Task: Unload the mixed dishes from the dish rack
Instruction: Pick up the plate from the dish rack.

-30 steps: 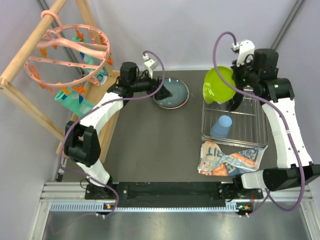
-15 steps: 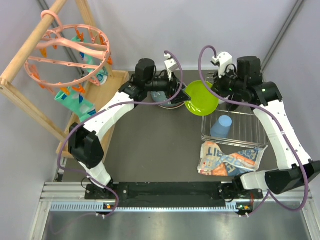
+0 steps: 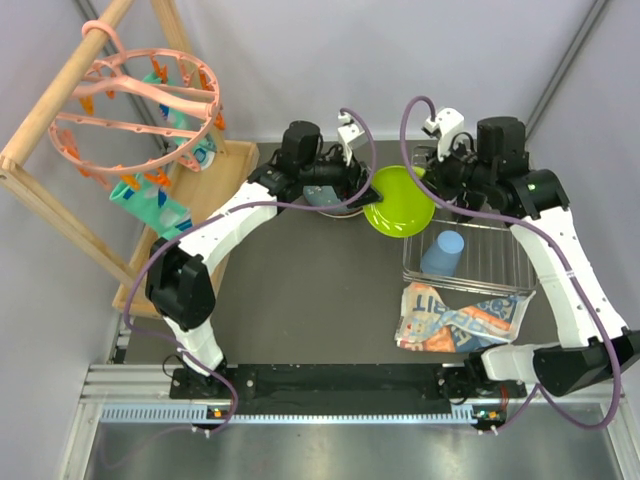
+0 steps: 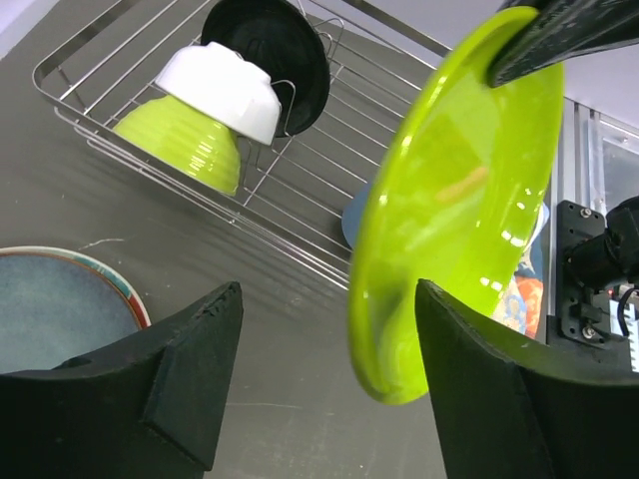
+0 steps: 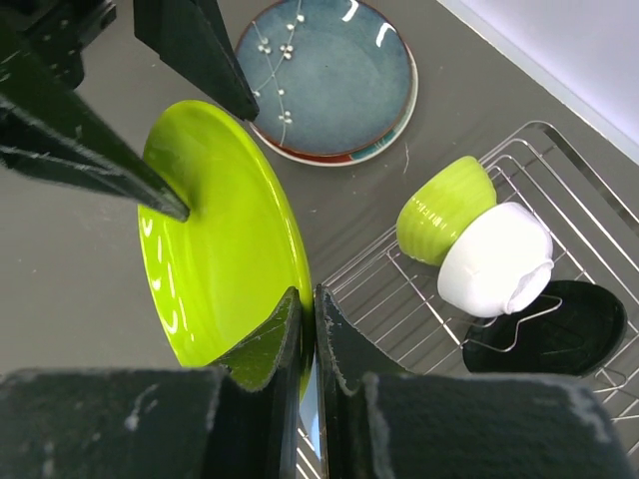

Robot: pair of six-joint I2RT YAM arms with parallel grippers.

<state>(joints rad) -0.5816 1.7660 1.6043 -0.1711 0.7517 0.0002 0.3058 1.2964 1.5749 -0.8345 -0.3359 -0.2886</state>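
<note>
Lime-green plate (image 3: 400,200) looks stiff, glossy, likely slippery and breakable; your right gripper (image 5: 308,304) pinches its rim; left gripper (image 4: 329,294) gapes astride the opposite edge; grip deep there.

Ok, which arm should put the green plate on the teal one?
Left: its open gripper straddles the green plate, with the teal plate right beside it. The right gripper pinches the rim.

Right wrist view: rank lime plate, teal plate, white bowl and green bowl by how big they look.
1. lime plate, though it sits nearest the camera, which inflates it.
2. teal plate.
3. white bowl and green bowl look about alike, so they stay unranked.
</note>
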